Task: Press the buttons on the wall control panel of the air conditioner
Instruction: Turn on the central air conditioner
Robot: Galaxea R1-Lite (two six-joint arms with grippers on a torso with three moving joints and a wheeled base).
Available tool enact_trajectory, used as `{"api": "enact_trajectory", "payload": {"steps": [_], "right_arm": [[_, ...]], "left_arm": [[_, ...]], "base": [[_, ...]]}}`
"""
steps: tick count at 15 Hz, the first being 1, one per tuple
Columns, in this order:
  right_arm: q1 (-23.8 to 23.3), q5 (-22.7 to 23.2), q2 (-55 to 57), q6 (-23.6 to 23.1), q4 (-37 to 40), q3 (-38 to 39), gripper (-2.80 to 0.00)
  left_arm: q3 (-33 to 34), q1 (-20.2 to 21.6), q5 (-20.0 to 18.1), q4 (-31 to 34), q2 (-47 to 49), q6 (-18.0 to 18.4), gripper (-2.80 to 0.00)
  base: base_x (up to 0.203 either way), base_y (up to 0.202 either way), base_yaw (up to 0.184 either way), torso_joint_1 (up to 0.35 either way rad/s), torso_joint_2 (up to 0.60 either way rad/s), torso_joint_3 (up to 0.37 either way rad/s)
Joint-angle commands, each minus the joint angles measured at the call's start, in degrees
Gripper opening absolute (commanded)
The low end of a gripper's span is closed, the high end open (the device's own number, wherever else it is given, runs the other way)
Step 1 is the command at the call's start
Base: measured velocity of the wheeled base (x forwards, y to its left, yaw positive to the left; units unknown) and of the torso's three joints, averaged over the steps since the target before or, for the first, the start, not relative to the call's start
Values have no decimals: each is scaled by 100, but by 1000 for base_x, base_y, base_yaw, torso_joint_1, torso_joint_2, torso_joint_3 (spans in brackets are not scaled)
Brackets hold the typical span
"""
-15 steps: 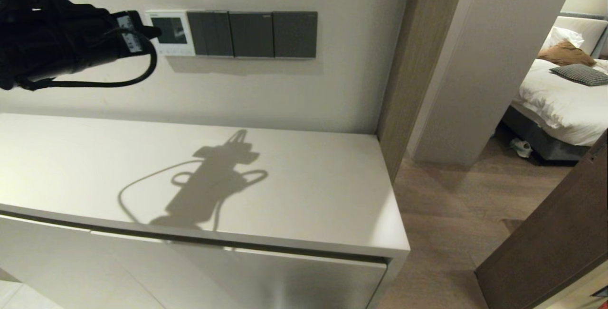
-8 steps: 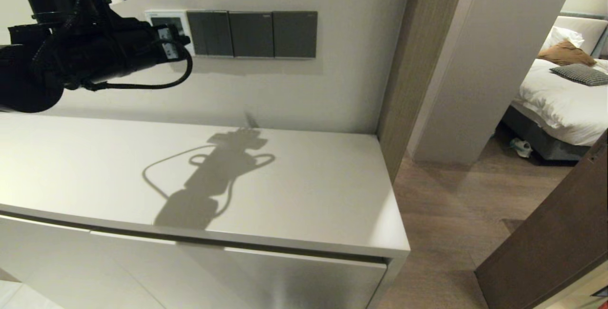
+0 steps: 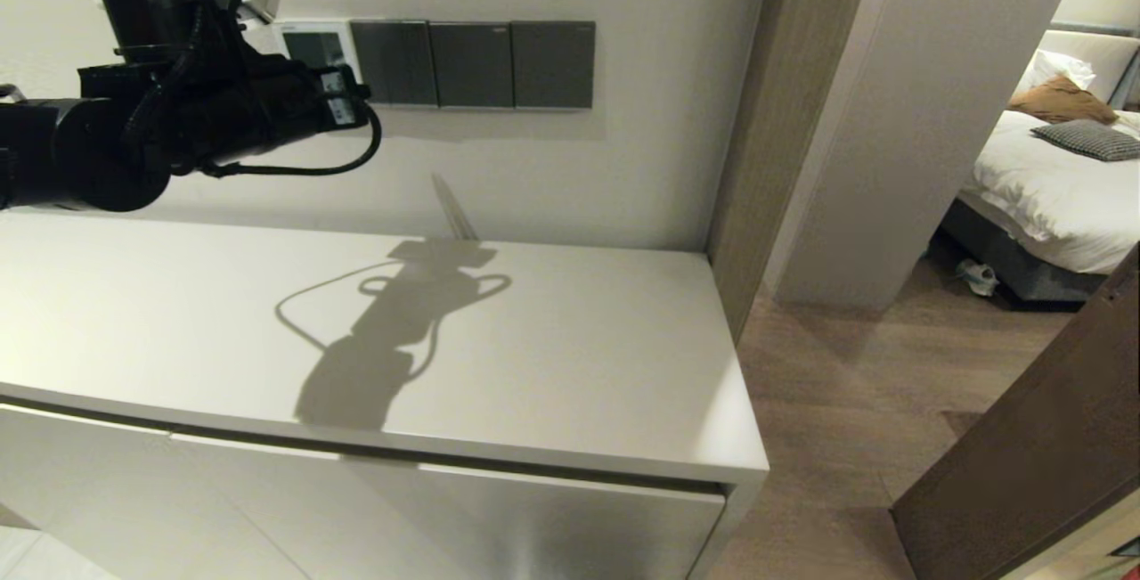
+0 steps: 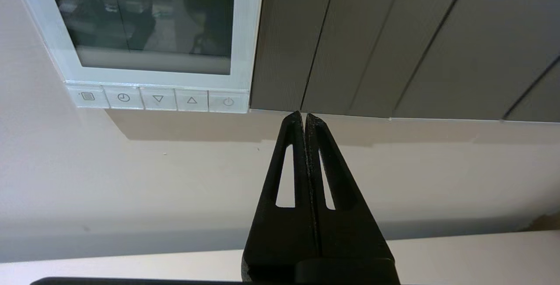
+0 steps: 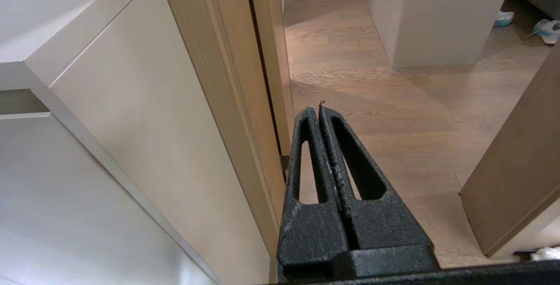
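The air conditioner's control panel (image 3: 312, 44) is a white frame with a dark screen on the wall, partly covered by my left arm. In the left wrist view its screen (image 4: 144, 18) sits above a row of several small buttons (image 4: 157, 99), ending with the power button (image 4: 228, 102). My left gripper (image 4: 303, 116) is shut and empty. Its tips point at the wall just below the panel row, a little past the power button, under the first dark switch plate. In the head view it (image 3: 354, 106) is close to the wall. My right gripper (image 5: 318, 109) is shut, parked low beside the cabinet.
Three dark grey switch plates (image 3: 472, 63) adjoin the panel. A white cabinet top (image 3: 552, 357) runs below the wall. A wooden door frame (image 3: 757, 117) stands to the right, with an open door (image 3: 1024, 455) and a bed (image 3: 1051, 179) beyond.
My left arm has swung right and closer to the wall, now covering the panel's lower part. Its shadow has moved up to reach the wall.
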Motion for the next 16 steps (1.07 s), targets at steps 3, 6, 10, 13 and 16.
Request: {"api": "enact_trajectory", "payload": {"steps": [3, 6, 10, 13, 16], "right_arm": [[2, 2, 8, -2, 0, 9, -280], [2, 2, 8, 7, 0, 9, -280], [2, 2, 8, -2, 0, 9, -280], [2, 2, 8, -2, 0, 9, -280], [2, 2, 8, -2, 0, 9, -280]], "left_arm": [[-210, 45, 167, -27, 219, 14, -280], [-333, 211, 174, -28, 338, 17, -280], [-501, 345, 175, -32, 465, 17, -280], [-521, 371, 167, -40, 511, 17, -280], [-495, 371, 167, -40, 526, 17, -280]], "base": [[0, 0, 0, 0, 0, 0], [0, 0, 0, 0, 0, 0], [0, 0, 0, 0, 0, 0], [0, 0, 0, 0, 0, 0], [0, 0, 0, 0, 0, 0]]}}
